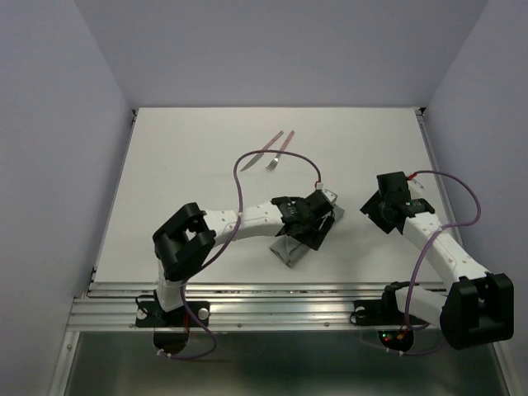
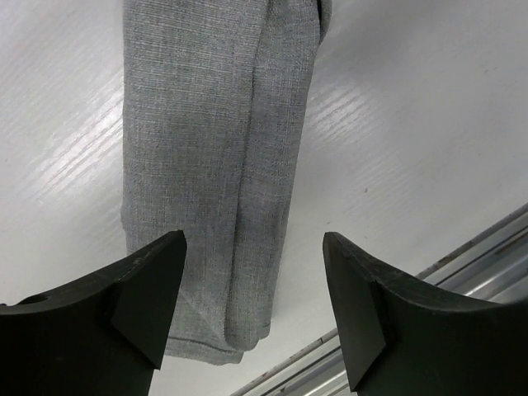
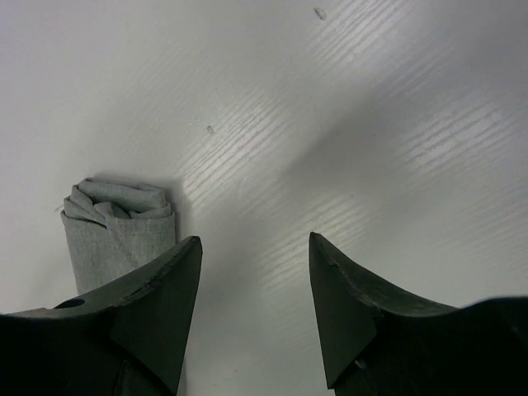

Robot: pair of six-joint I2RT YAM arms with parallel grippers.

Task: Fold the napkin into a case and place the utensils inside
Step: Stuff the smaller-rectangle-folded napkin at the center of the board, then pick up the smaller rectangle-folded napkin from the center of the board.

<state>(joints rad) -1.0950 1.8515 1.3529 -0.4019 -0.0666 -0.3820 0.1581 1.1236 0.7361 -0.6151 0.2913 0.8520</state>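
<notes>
A white, faintly grained bench (image 1: 181, 181) carries a job that looks about half done. The thin grey cloth napkin (image 1: 290, 249) lies near the bench's front edge, folded into a long, narrow, flat strip. The left wrist view shows layered lengthwise folds (image 2: 206, 165), and the right wrist view shows one end bunched into loose rolls (image 3: 115, 223). Whether that end forms a usable opening cannot be told from here.

The left arm's black two-fingered pincer (image 1: 316, 216) hangs directly over the strip with its jaws spread wide and grasping nothing (image 2: 254, 239). The right arm's matching pincer (image 1: 388, 210) is also spread and empty (image 3: 254, 239), poised above bare bench just beside the rolled end.

The utensils (image 1: 283, 147), a slim knife and fork with pinkish-red handles and silver metal ends, lie side by side toward the far edge, well apart from the cloth and from both arms.

Judged from this layout, the folding of the case is complete or nearly so. Picking up the two utensils and slipping them inside has not begun.
</notes>
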